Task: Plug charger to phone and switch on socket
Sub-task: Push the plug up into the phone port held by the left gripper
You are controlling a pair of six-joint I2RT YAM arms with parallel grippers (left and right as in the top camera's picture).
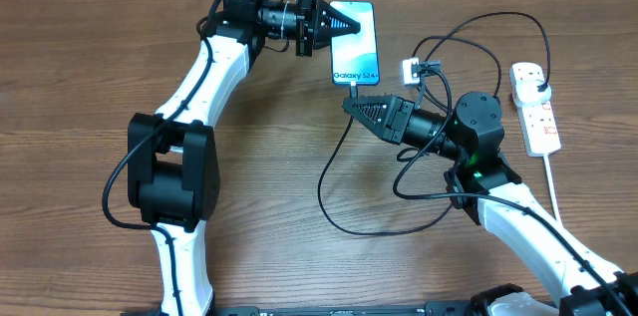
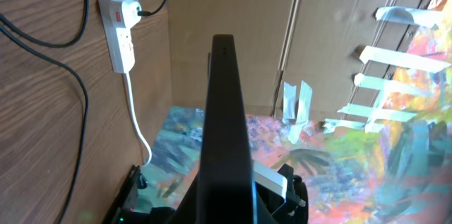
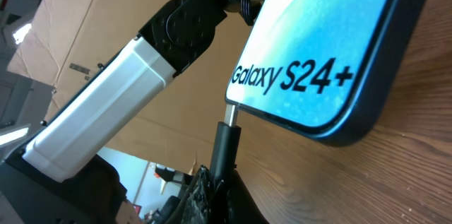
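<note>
Overhead view: the phone [image 1: 356, 47] lies in the upper middle of the frame with its screen lit; the socket [image 1: 538, 112] is at the right edge, well apart from it.
Left gripper [image 1: 337, 25]: as far as I can judge, its fingers are pressed together on the left long edge of the phone; the left wrist view shows the phone edge-on as a dark slab in the middle.
Right gripper [image 1: 351, 105]: it pinches the connector [image 3: 227, 143] of the charger [image 1: 320, 184], just under the lower short edge of the phone.
Connector seating: in the right wrist view the metal tip touches the phone's lower edge, but bare metal shows, so I judge it not fully seated.
Phone handling: stiff, smooth and probably slippery, with fragile glass; best held by the long edges of the frame, not the screen.
Charger handling: the cable is thin and limp and cannot push; hold the rigid black housing near the tip.
Socket handling: probably light, so it may slide under a switch press; press straight down.
</note>
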